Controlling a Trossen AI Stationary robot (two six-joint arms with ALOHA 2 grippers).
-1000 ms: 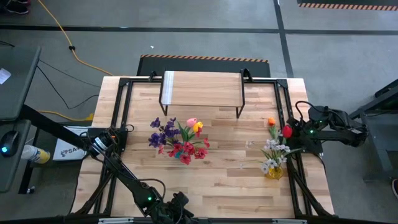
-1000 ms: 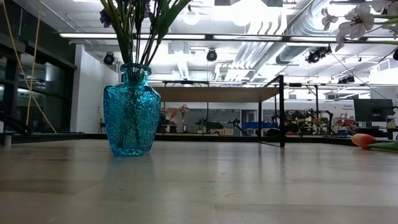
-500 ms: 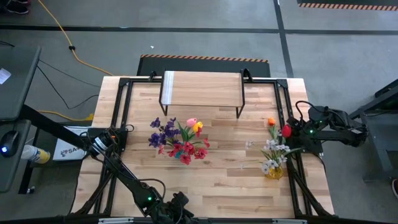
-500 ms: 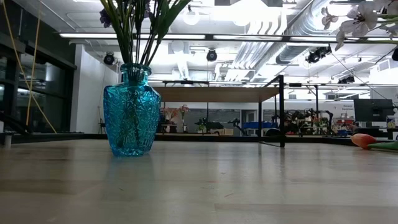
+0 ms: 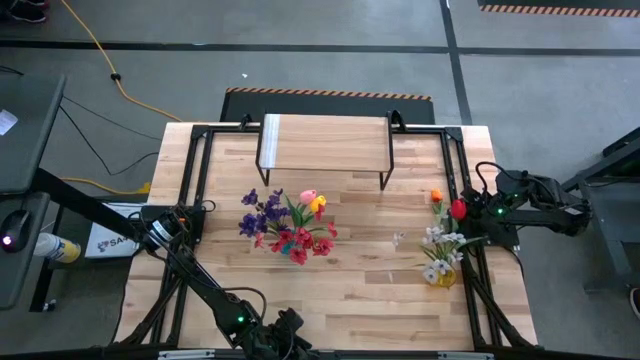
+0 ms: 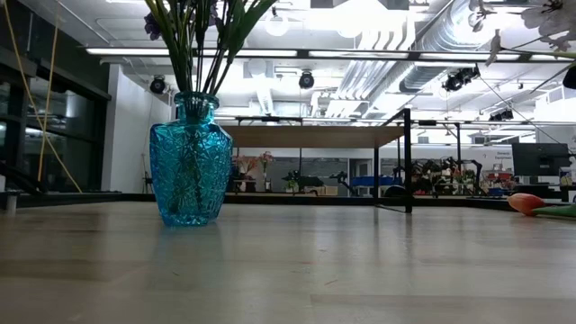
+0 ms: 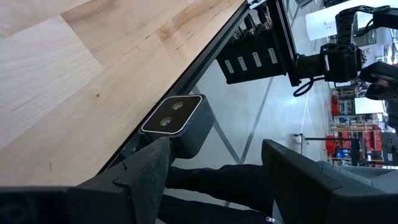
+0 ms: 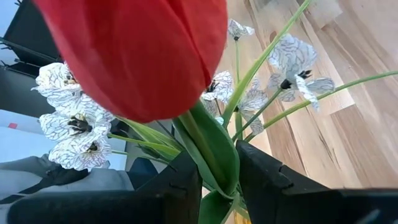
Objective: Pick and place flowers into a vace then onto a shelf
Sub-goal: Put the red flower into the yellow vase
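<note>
The right gripper (image 8: 214, 186) is clamped on the green stem of a red tulip (image 8: 140, 53) among white blooms (image 8: 74, 127), held at the table's right edge. The stem is judged light, thin and springy, best pinched low, clear of the crushable petals. More flowers (image 5: 285, 225) are stood in the blue vase (image 6: 191, 162). The left gripper (image 7: 214, 165) is parked, jaws apart.

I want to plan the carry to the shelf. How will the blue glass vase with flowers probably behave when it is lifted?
The blue vase looks like thick cut glass, so probably heavy and hard, maybe slippery. The tall flowers rise far above its narrow neck, so it may tip if tilted.
</note>
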